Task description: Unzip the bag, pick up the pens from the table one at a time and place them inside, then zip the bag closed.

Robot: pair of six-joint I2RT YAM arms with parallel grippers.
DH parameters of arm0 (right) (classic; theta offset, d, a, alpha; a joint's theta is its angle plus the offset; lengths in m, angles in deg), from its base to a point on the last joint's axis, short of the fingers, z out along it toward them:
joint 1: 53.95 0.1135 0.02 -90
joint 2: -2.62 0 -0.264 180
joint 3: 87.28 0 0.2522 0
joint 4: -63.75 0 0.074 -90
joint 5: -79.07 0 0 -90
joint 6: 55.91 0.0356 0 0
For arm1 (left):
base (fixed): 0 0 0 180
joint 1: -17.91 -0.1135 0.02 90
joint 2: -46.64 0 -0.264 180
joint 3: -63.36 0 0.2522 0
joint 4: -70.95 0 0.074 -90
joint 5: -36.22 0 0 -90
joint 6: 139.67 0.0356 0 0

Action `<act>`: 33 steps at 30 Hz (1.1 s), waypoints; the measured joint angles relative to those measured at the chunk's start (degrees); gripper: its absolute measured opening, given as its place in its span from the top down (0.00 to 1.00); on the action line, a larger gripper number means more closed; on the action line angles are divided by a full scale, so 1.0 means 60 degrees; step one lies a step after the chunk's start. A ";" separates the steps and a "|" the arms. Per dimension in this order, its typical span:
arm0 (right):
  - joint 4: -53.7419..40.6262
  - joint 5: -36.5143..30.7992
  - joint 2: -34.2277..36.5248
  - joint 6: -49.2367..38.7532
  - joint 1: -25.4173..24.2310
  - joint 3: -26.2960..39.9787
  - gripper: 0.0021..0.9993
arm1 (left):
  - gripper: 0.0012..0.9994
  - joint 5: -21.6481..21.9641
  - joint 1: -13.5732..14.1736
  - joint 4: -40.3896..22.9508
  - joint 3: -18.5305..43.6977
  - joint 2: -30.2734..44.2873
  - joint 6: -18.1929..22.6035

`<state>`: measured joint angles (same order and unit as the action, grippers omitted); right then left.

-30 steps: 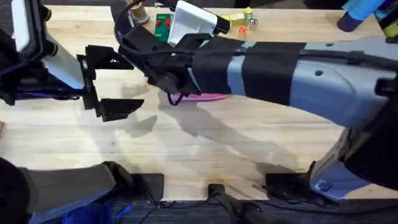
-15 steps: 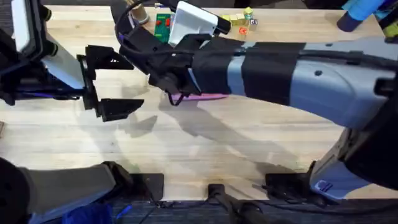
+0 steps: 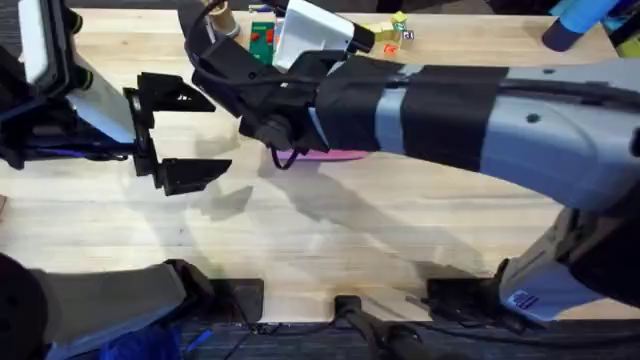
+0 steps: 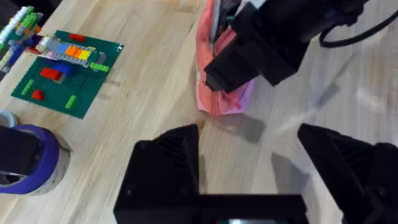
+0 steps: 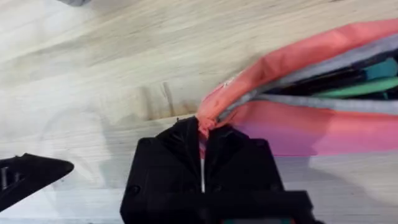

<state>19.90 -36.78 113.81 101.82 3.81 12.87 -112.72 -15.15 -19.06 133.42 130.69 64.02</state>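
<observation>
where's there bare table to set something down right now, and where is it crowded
Bare table runs along the near side, between the pink bag and the arm bases, though the right arm hangs over part of it. It is crowded at the far edge: a green brick plate, purple tape roll and small blocks, plus the right gripper at the bag's end.

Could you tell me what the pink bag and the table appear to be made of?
The bag looks like soft woven fabric with a matte finish: it folds and creases where the right gripper pinches its end. The table looks like pale wood with a smooth, low-sheen surface, showing plank seams and grain, though it could be a laminate.
</observation>
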 joint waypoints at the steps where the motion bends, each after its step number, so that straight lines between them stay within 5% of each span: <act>1: -0.0001 0.0005 -0.0051 0.0000 -0.0004 -0.0011 0.97 | 0.01 0.0000 0.0000 0.0000 0.0000 0.0000 -0.0003; 9: -0.0050 0.0132 -0.0488 0.0000 -0.0029 -0.0095 0.91 | 0.01 0.0000 0.0000 0.0000 0.0000 0.0000 0.0000; 33: 0.0113 0.3731 -0.0538 0.0007 -0.1086 -0.0106 0.97 | 0.01 0.0000 0.0000 0.0000 0.0000 0.0000 -0.0002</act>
<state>20.58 -14.39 110.59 101.86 -2.70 12.23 -112.72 -15.15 -19.06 133.42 130.69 64.00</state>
